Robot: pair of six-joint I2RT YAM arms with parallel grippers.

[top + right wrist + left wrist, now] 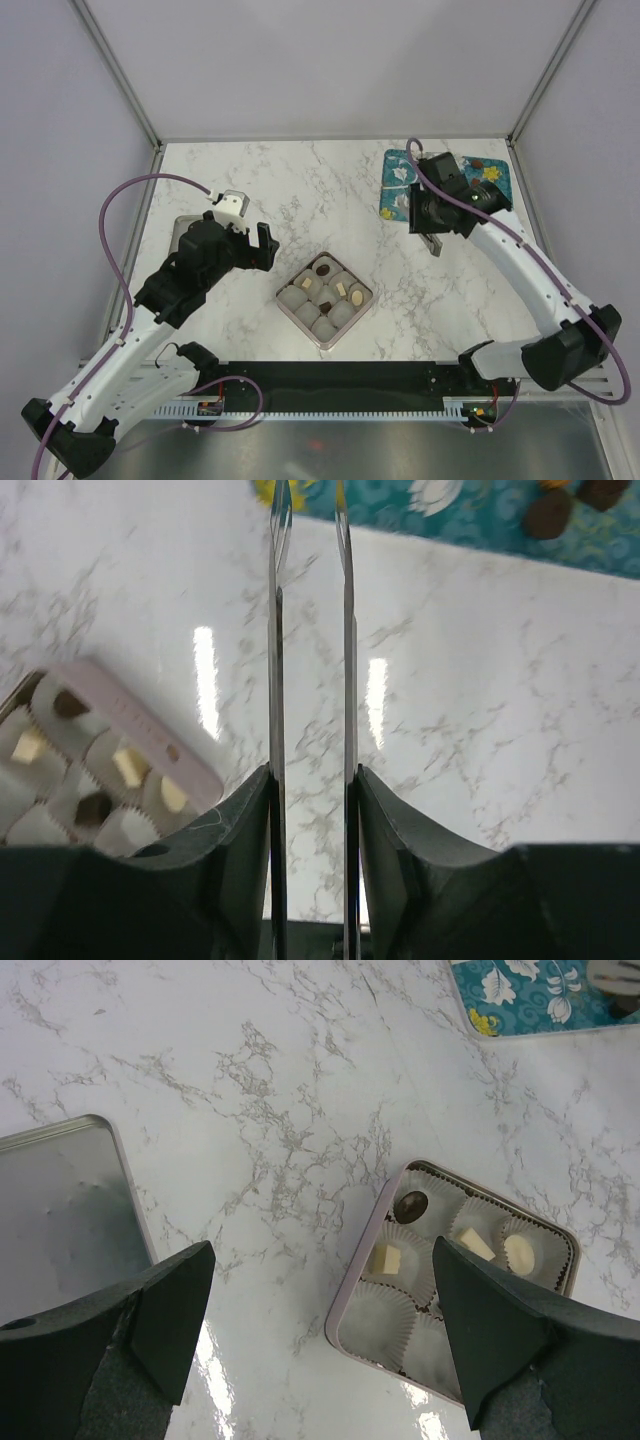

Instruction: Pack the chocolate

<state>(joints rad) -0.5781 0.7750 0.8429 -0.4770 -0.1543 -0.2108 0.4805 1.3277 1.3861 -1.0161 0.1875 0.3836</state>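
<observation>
A pale pink box [368, 296] of white paper cups sits mid-table and holds several chocolates: a dark one [323, 269], cream ones [306, 283] and another dark one [327, 305]. Loose brown chocolates [548, 515] lie on the teal mat [398, 188] at the back right. My right gripper [432, 243] hovers just in front of the mat. Its thin blades [310, 500] stand a narrow gap apart with nothing between them. My left gripper [262, 245] is wide open and empty, left of the box [360, 1260]. Nothing lies between its fingers [170, 1310].
A grey metal lid [185, 225] lies flat at the left, under my left arm; it also shows in the left wrist view [60, 1220]. White walls and an aluminium frame border the marble table. A black rail runs along the near edge.
</observation>
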